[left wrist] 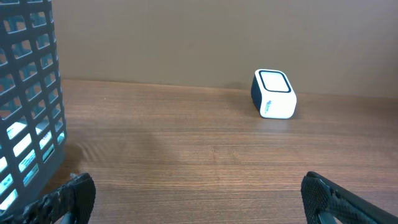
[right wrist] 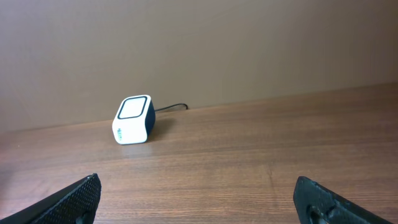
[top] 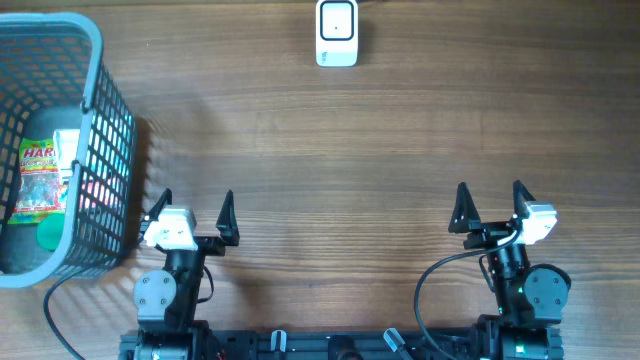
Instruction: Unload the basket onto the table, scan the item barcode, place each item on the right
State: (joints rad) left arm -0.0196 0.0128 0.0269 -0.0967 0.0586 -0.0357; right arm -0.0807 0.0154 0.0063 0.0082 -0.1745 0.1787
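Note:
A white barcode scanner (top: 337,32) with a dark window stands at the table's far edge; it also shows in the left wrist view (left wrist: 273,93) and the right wrist view (right wrist: 133,119). A candy bag (top: 38,180) with a colourful label lies inside the grey basket (top: 105,110) at the far left, with other items under it. My left gripper (top: 191,207) is open near the front edge, just right of the basket, nothing between its fingers (left wrist: 74,193). My right gripper (top: 491,203) is open at the front right, empty too.
The basket's mesh wall (left wrist: 28,106) fills the left of the left wrist view. A dark cable (right wrist: 171,107) runs from the scanner's back. Bare wood lies between the grippers and the scanner.

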